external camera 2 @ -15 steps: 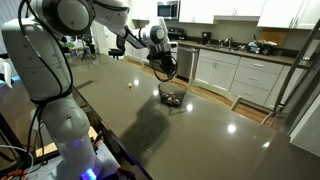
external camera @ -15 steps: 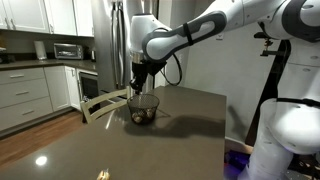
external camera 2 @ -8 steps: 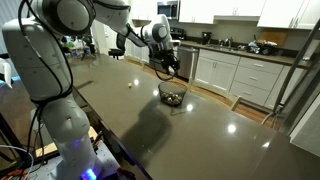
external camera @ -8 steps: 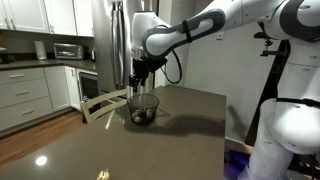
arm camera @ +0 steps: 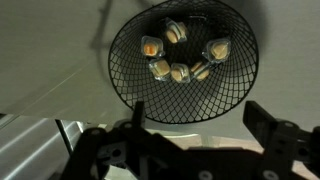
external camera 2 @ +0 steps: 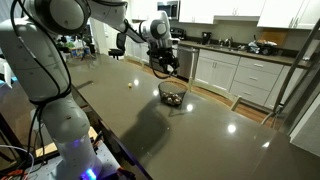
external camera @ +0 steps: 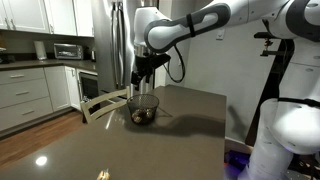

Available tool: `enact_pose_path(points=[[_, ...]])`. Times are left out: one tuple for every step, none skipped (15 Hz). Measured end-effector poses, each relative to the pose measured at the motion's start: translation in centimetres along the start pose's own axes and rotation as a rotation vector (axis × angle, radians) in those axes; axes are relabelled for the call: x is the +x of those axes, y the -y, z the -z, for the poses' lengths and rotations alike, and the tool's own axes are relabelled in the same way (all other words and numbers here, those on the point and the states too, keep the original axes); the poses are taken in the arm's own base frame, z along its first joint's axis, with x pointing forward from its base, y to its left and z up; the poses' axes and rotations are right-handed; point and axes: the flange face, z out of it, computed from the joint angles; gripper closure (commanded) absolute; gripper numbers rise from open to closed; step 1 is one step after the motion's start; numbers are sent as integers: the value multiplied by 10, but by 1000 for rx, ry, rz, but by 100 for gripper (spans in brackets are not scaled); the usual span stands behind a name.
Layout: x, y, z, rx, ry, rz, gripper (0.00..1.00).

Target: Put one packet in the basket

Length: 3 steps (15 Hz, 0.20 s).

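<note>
Gaping pincer (arm camera: 195,110) above round black wire-mesh basket (arm camera: 124,62)

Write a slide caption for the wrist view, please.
Open gripper hovers above the wire basket, which holds several small packets.

Both exterior views: mid-range, across table (external camera: 190,135) toward basket (external camera: 143,108), from differing sides. Wrist cam: close, straight down into basket. All share basket.
</note>
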Motion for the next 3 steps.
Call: enact_pose_path(points=[[0,0,-1,0,2,1,0],[0,1,-2,0,4,2,0],[0,1,-3,0,4,2,0]])
